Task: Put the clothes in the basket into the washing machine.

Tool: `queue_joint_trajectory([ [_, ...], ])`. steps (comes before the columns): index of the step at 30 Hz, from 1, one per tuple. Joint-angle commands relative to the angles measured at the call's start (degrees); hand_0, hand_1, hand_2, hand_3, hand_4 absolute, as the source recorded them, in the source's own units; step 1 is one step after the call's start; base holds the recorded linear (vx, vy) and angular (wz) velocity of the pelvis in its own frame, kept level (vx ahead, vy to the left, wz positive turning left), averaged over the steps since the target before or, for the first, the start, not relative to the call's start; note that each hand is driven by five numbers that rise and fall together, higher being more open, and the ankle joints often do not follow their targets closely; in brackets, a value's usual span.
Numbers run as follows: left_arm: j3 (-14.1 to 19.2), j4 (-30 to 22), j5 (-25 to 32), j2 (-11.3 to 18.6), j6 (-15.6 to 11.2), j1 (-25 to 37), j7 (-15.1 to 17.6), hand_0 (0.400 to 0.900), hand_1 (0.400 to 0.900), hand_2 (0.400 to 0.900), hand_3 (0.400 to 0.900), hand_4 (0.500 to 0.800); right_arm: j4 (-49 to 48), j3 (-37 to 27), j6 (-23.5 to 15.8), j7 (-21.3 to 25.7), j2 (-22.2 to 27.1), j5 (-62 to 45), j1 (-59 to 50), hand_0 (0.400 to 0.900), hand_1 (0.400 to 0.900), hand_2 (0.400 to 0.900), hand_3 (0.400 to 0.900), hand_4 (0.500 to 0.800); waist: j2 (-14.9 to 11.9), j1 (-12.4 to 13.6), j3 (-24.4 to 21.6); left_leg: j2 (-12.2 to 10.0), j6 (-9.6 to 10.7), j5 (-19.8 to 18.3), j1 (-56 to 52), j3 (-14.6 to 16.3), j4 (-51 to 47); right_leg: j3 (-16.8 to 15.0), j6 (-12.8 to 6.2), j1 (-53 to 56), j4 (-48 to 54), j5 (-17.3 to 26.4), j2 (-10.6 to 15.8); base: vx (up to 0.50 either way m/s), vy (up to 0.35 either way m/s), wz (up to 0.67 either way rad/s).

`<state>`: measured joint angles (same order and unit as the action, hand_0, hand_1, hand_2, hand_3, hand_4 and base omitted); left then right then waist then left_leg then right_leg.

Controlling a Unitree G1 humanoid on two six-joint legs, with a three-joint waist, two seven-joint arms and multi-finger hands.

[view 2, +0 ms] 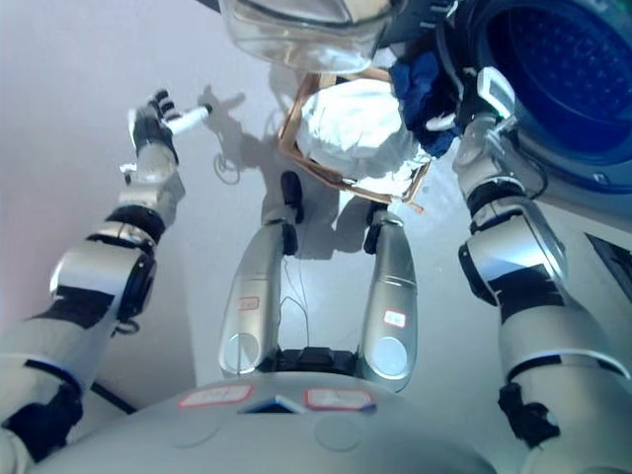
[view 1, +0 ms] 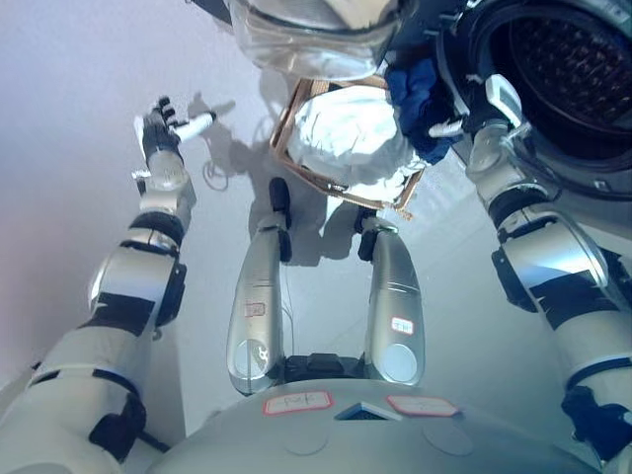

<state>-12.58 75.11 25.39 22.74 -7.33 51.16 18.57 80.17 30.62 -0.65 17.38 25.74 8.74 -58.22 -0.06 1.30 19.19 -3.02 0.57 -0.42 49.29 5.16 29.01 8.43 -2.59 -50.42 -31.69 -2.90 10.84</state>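
The washer (view 1: 568, 89) stands at the far right, its round drum (view 1: 573, 59) open and dark inside, its clear door (view 1: 306, 39) swung out to the left at the far edge. On the floor (view 1: 59, 148) just left of the washer sits the basket (view 1: 296, 114), a brown-rimmed frame filled with white cloth (view 1: 346, 138). A dark blue garment (view 1: 420, 104) hangs between the basket's right side and the drum's rim. My right robot hand (view 1: 484, 114) is at that rim, fingers curled into the blue garment, clamped on it. My left robot hand (view 1: 163, 123) is raised well to the left over bare floor, fingers apart, holding nothing.
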Motion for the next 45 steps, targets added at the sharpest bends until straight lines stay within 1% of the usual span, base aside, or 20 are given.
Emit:
queue_joint_trajectory([
  [1,0.51,3.47,1.25,2.93,-0.92,3.20,2.88,0.900,0.900,0.900,0.900,0.800,2.47,1.87,0.53,3.04,2.36,-2.27,-4.01,0.900,0.900,0.900,0.900,0.800,2.57,0.08,-3.19,0.39,2.20,-6.48,1.80,1.27,3.56,0.50,-3.81,-2.35,-6.78,-1.08,-0.75,0.12,-0.027,0.08],
  [2,0.51,3.54,1.26,2.93,-0.92,3.32,2.87,0.900,0.900,0.900,0.900,0.800,2.54,1.89,0.50,3.03,2.37,-2.29,-4.13,0.900,0.900,0.900,0.900,0.800,2.59,0.08,-3.26,0.38,2.19,-6.58,2.07,1.25,3.78,0.50,-3.80,-2.60,-6.96,-1.17,-0.73,0.12,-0.033,0.08],
  [5,-0.74,4.35,1.25,3.48,-0.41,6.62,3.28,0.900,0.900,0.900,0.900,0.800,3.24,2.55,0.55,3.13,2.29,-3.40,-6.87,0.900,0.900,0.900,0.900,0.800,3.01,-0.01,-3.12,0.48,2.06,-7.30,4.90,0.80,6.25,0.28,-3.51,-5.52,-9.65,-2.30,-0.75,0.03,-0.010,0.06],
  [9,-1.19,5.16,1.42,3.72,0.18,9.24,3.28,0.900,0.900,0.900,0.900,0.800,3.99,3.14,0.68,3.18,1.84,-4.57,-9.26,0.900,0.900,0.900,0.900,0.800,3.23,0.03,-3.14,0.89,1.74,-8.36,8.44,0.26,9.40,0.43,-3.10,-8.85,-12.81,-3.66,-1.25,0.01,-0.005,0.02],
  [15,-1.76,5.48,1.33,3.55,0.51,11.50,3.70,0.900,0.900,0.900,0.900,0.800,4.90,3.54,0.74,3.30,1.44,-4.96,-10.34,0.900,0.900,0.900,0.900,0.800,3.00,-0.16,-2.93,1.18,1.38,-10.37,14.44,-0.67,15.94,0.25,-2.33,-14.69,-18.28,-5.56,-1.88,-0.02,-0.007,0.01],
  [17,-1.83,5.88,1.37,3.52,0.61,12.26,3.94,0.900,0.900,0.900,0.900,0.800,5.65,3.55,0.86,3.19,1.54,-5.14,-10.89,0.900,0.900,0.900,0.900,0.800,3.05,-0.17,-2.88,1.46,1.18,-11.22,17.04,-0.82,18.58,0.37,-2.13,-17.32,-20.48,-6.00,-1.93,-0.06,-0.007,0.00],
  [21,-2.09,6.37,1.55,3.46,0.65,13.37,4.15,0.900,0.900,0.900,0.900,0.800,6.74,3.80,1.17,3.26,1.85,-4.85,-11.85,0.900,0.900,0.900,0.900,0.800,3.21,-0.14,-3.59,1.21,1.08,-12.01,22.35,-1.16,22.45,0.68,-1.66,-22.29,-23.46,-6.70,-1.56,-0.05,-0.020,0.03],
  [26,-1.61,6.56,1.88,4.75,0.32,13.01,4.39,0.900,0.900,0.900,0.900,0.800,7.64,3.47,1.29,2.81,2.22,-5.11,-11.49,0.900,0.900,0.900,0.900,0.800,3.17,0.38,-4.57,0.77,1.06,-12.58,26.58,-1.21,25.77,0.34,-1.03,-26.54,-26.20,-7.42,-1.17,-0.02,-0.014,0.00],
  [27,-1.52,6.65,1.88,4.67,0.28,12.70,4.36,0.900,0.900,0.900,0.900,0.800,7.78,3.26,1.32,2.72,2.04,-5.36,-11.28,0.618,0.618,0.618,0.618,0.631,3.05,0.40,-4.81,0.80,1.04,-12.55,27.03,-1.21,26.06,0.31,-0.94,-26.92,-26.55,-7.50,-1.14,0.00,-0.032,0.00],
  [28,-1.45,6.71,1.91,4.76,0.22,12.16,4.27,0.900,0.900,0.900,0.900,0.800,7.71,3.21,1.23,2.83,1.94,-5.49,-11.02,0.400,0.400,0.400,0.400,0.500,2.99,0.47,-5.04,0.67,0.99,-12.52,27.17,-1.25,26.20,0.34,-0.88,-27.11,-26.68,-7.53,-1.09,0.00,-0.021,-0.03],
  [32,-1.17,6.44,1.62,3.80,-0.11,10.67,4.49,0.900,0.900,0.900,0.900,0.800,7.95,2.81,1.20,3.10,1.53,-5.31,-9.58,0.400,0.400,0.400,0.400,0.500,2.45,0.51,-6.29,0.72,0.77,-12.48,26.91,-1.43,25.90,0.45,-0.46,-26.88,-26.20,-7.82,-1.54,0.01,-0.028,-0.04],
  [34,-1.14,6.35,1.64,3.84,-0.37,10.42,4.46,0.900,0.900,0.900,0.900,0.800,7.78,2.80,0.95,3.10,1.68,-5.41,-9.33,0.400,0.400,0.400,0.400,0.500,2.28,0.52,-7.11,0.80,0.64,-12.26,26.49,-1.49,24.97,0.52,-0.53,-26.58,-25.44,-7.66,-1.73,0.01,-0.010,-0.02],
  [39,-1.21,6.12,1.45,3.12,-0.87,10.10,4.36,0.900,0.900,0.900,0.900,0.800,7.87,2.21,0.31,3.00,1.35,-6.21,-8.37,0.400,0.400,0.400,0.400,0.500,2.02,0.42,-8.95,0.77,0.33,-11.26,24.05,-1.40,20.42,0.57,-0.73,-24.33,-22.11,-7.20,-2.49,0.01,-0.005,-0.02],
  [42,-1.10,6.09,1.25,3.19,-1.04,9.82,4.13,0.900,0.900,0.900,0.900,0.800,7.58,1.70,-0.19,3.09,1.43,-6.95,-8.03,0.400,0.400,0.400,0.400,0.500,1.93,0.47,-9.78,0.81,0.23,-10.60,22.38,-1.43,17.80,0.37,-0.83,-22.78,-19.92,-6.73,-2.87,0.01,-0.004,-0.01],
  [45,-0.58,5.80,0.86,3.22,-1.56,8.34,3.75,0.900,0.900,0.900,0.900,0.800,6.43,-0.57,-1.54,3.45,1.58,-10.05,-6.67,0.400,0.400,0.400,0.400,0.500,1.92,0.25,-11.00,0.73,0.32,-9.48,18.98,-1.18,13.62,0.32,-1.06,-20.00,-17.04,-6.02,-3.09,0.01,-0.004,-0.01],
])
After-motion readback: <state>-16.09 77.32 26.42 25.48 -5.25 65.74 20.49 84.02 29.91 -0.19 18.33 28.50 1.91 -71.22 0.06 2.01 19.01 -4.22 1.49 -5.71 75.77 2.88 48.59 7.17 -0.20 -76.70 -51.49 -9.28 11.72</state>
